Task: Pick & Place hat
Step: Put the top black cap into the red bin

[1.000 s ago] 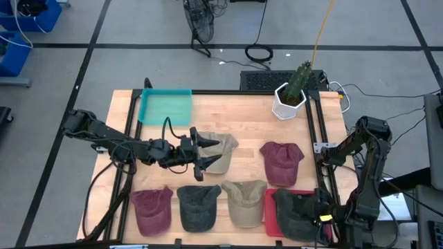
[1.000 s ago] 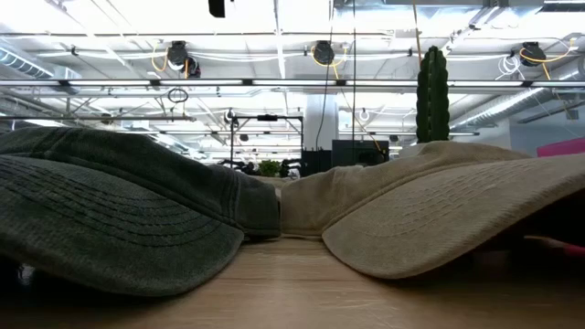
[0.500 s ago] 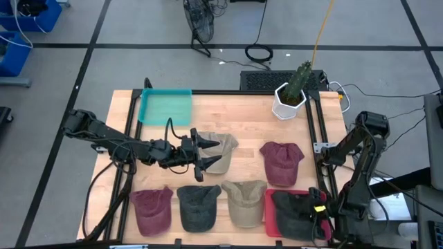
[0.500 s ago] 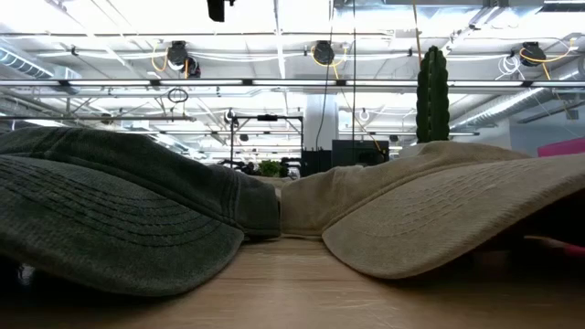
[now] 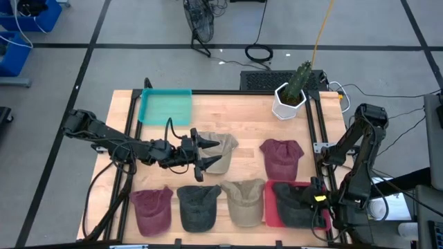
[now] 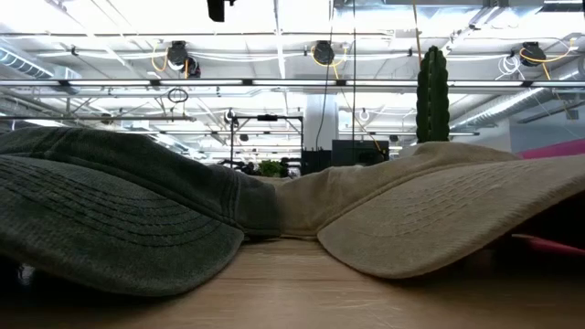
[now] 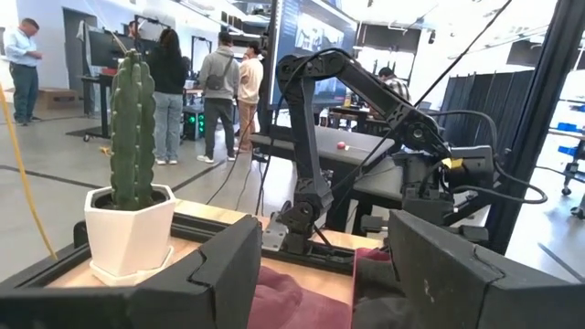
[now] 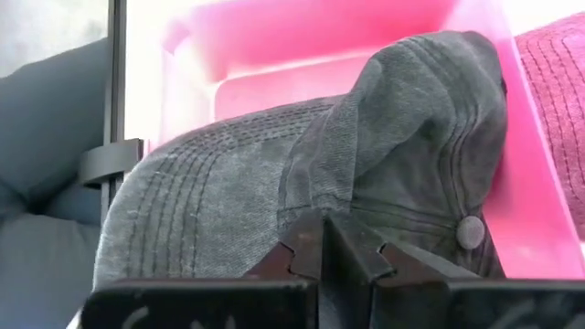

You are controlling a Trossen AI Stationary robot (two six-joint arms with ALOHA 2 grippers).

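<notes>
Placing step: right hand [image 5: 313, 201] pinches the dark cap [image 5: 294, 207] inside the pink tray [image 5: 271, 214]; next, let go. Left hand [image 5: 208, 156] waits spread.

Dark grey hat [image 5: 296, 209] in the pink tray [image 5: 271, 211], right gripper [image 5: 311, 203] at its edge.

six hats [image 5: 217, 152], two trays [image 5: 165, 106], one potted cactus [image 5: 291, 94], and two robot arms [image 5: 111, 139].

A potted cactus [image 5: 294, 93] stands at the table's [image 5: 242, 124] far edge, people [image 7: 219, 100] standing beyond.
</notes>
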